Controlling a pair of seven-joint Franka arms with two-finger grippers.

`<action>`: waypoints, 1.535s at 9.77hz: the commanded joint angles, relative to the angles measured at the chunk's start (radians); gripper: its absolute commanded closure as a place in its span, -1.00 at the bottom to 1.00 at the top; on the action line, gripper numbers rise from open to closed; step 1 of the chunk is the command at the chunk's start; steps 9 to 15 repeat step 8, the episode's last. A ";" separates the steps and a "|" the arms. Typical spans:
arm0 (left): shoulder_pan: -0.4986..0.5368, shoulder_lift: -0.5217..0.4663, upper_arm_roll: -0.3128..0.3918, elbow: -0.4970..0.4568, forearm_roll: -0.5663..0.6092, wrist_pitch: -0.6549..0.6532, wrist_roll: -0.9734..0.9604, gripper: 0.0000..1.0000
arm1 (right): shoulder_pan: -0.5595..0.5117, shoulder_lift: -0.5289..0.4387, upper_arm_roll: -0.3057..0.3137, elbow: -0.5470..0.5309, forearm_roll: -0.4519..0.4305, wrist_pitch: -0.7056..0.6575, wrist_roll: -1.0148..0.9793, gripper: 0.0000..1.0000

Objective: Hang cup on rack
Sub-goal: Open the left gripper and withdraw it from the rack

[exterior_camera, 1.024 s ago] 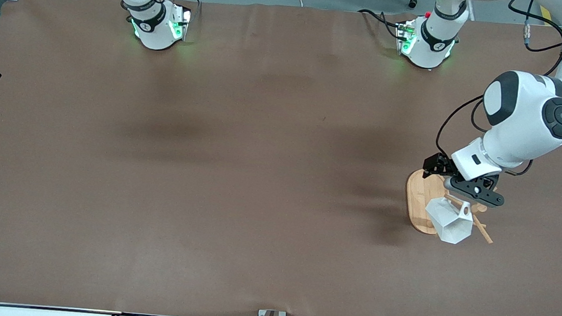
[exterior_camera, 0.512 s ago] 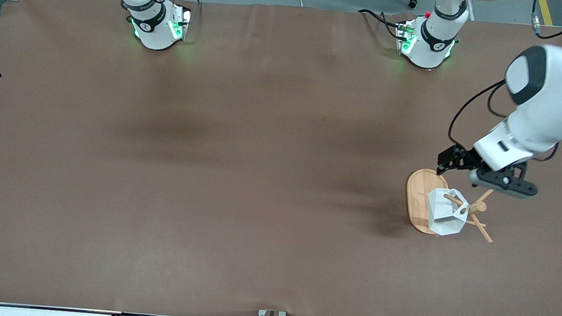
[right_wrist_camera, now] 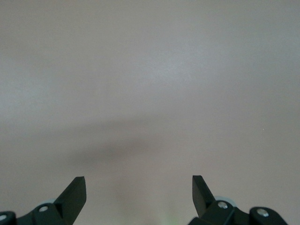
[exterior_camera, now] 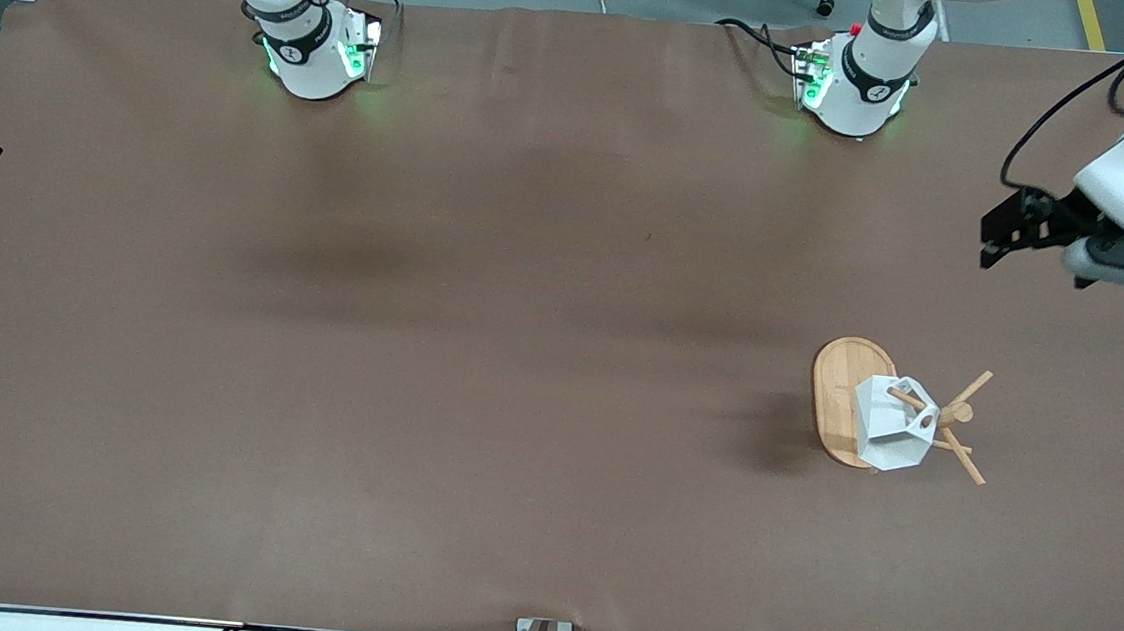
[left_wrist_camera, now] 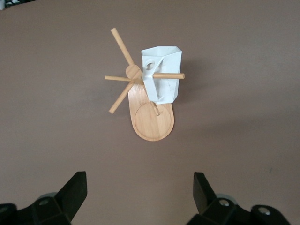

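White and faceted, the cup [exterior_camera: 892,425] hangs on the rack [exterior_camera: 851,398], with one thin peg passing through the round hole of its small handle tab. In the left wrist view the cup [left_wrist_camera: 162,74] is seen beside the central post, its body hanging down over the oval base of the rack [left_wrist_camera: 153,123], and the end of the peg sticks out past the tab. No pincer touches the cup.

The rack is of light bamboo. It stands upright on the brown bench [exterior_camera: 479,349], toward the left arm's end of it. Several other pegs point out from the post at angles, and all of them are bare.

The left pincer [exterior_camera: 1093,259] is up in the air over the bench, at the edge of the front view, well apart from the rack and cup. Its fingers [left_wrist_camera: 75,190] are spread wide with nothing between them, and its wrist camera looks down on the rack from above.

The right pincer [right_wrist_camera: 139,194] also has its fingers spread wide and holds nothing. Its wrist view shows only bare bench surface [right_wrist_camera: 150,93] under it. In the front view only the fingertips of the right arm show, at the left edge, and that arm waits.
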State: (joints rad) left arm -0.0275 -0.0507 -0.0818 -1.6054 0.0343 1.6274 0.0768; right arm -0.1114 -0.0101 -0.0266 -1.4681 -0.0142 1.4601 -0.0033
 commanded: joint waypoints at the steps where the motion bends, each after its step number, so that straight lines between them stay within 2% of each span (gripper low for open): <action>1: -0.020 0.016 0.024 0.047 0.007 -0.072 -0.003 -1.00 | -0.017 -0.004 0.007 -0.003 0.023 0.002 -0.012 -1.00; 4: -0.040 -0.041 0.033 0.009 -0.068 -0.115 -0.029 -1.00 | -0.017 -0.004 0.001 -0.003 0.030 0.002 -0.012 -1.00; 15: -0.045 -0.041 0.051 0.016 -0.065 -0.115 -0.009 -1.00 | -0.019 -0.004 -0.001 -0.003 0.031 0.002 -0.012 -1.00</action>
